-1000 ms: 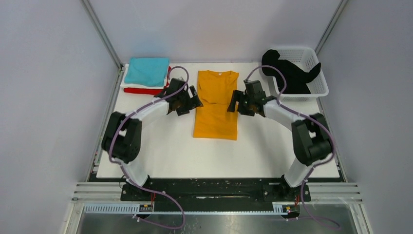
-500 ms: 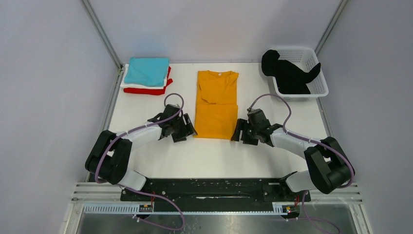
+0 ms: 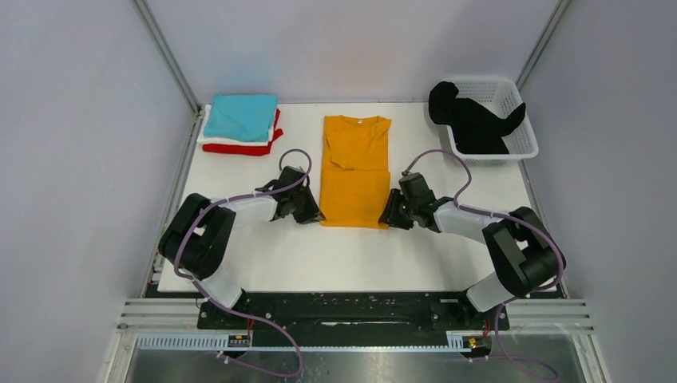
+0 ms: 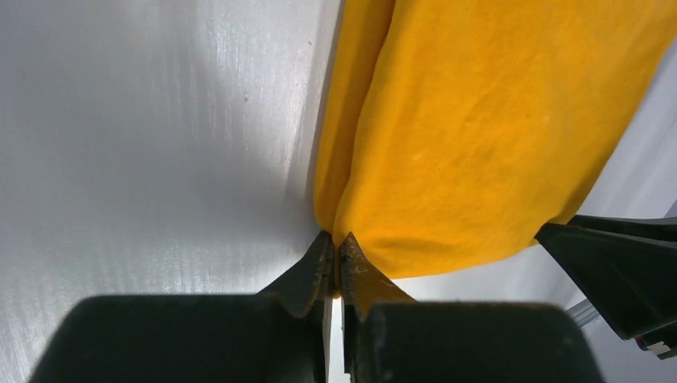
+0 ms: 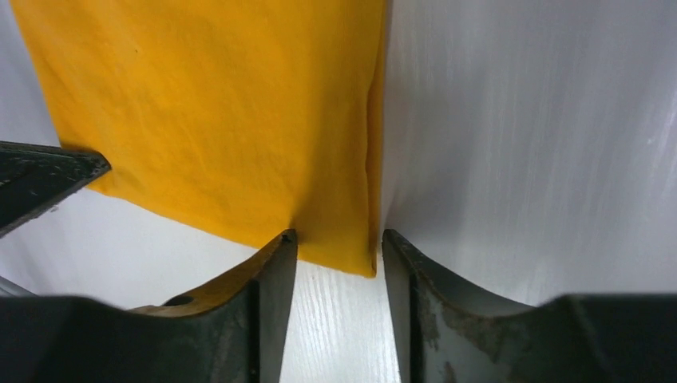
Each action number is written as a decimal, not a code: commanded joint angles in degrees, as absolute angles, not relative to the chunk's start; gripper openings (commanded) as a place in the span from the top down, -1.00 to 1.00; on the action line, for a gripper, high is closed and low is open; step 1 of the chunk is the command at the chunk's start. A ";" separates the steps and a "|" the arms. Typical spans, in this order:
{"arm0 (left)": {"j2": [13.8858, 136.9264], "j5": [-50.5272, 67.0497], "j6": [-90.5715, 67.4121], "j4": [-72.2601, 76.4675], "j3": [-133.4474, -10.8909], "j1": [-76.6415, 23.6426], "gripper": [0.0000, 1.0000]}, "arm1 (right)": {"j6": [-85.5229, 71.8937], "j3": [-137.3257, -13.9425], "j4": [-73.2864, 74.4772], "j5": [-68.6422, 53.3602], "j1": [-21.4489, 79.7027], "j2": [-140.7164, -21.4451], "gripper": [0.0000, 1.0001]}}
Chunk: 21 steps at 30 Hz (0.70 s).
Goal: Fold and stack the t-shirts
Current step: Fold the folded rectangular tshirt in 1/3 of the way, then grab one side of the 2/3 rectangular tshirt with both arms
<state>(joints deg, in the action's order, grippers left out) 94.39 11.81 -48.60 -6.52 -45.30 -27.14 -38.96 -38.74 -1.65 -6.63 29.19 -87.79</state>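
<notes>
- L claw (image 4: 334,250): pinched tight on near-left corner of folded mustard-orange cloth t-shirt (image 3: 354,179).
- R claw (image 5: 339,249): fingers apart, straddling shirt's near-right corner, low on white worktop (image 3: 263,255).

near table (image 3: 351,255): open | far-left: folded stack (image 3: 239,118) | far-right: basket (image 3: 528,140) | orange t-shirt (image 3: 355,159), left pincer (image 3: 313,215), right pincer (image 3: 386,219) at hem corners

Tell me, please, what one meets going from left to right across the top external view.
stack of folded t-shirts → left gripper → mustard-orange t-shirt → right gripper → black t-shirt in the white basket
</notes>
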 commanded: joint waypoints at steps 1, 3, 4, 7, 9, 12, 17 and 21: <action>95.91 9.84 -48.94 -7.43 -44.54 -27.60 1.00 | -39.68 -38.40 0.92 -5.52 29.72 -90.33 0.36; 94.95 9.89 -48.82 -6.87 -43.94 -27.79 1.00 | -39.79 -37.83 0.80 -5.90 29.71 -90.01 0.69; 94.36 9.99 -48.84 -6.86 -43.68 -27.92 1.00 | -39.73 -37.64 1.10 -6.31 29.71 -89.78 0.86; 91.11 10.04 -49.02 -7.44 -42.33 -29.00 1.00 | -39.35 -36.57 2.19 -8.80 29.99 -87.96 1.00; 88.05 9.63 -49.11 -8.69 -40.35 -30.07 1.00 | -39.26 -35.19 3.76 -9.97 30.72 -85.32 1.00; 82.04 9.01 -49.11 -12.65 -36.97 -32.31 1.00 | -39.54 -32.07 6.88 -12.30 32.88 -79.57 1.00; 66.24 7.76 -50.71 -21.66 -30.67 -38.60 1.00 | -40.31 -28.50 17.83 -17.56 39.08 -67.60 1.00; 52.45 7.10 -51.51 -30.95 -29.87 -43.94 1.00 | -41.99 -28.52 27.50 -22.84 44.53 -56.44 1.00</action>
<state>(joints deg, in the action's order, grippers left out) 63.26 9.37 -50.52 -21.12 -30.30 -40.27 -40.47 -28.38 14.81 -15.75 40.53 -65.63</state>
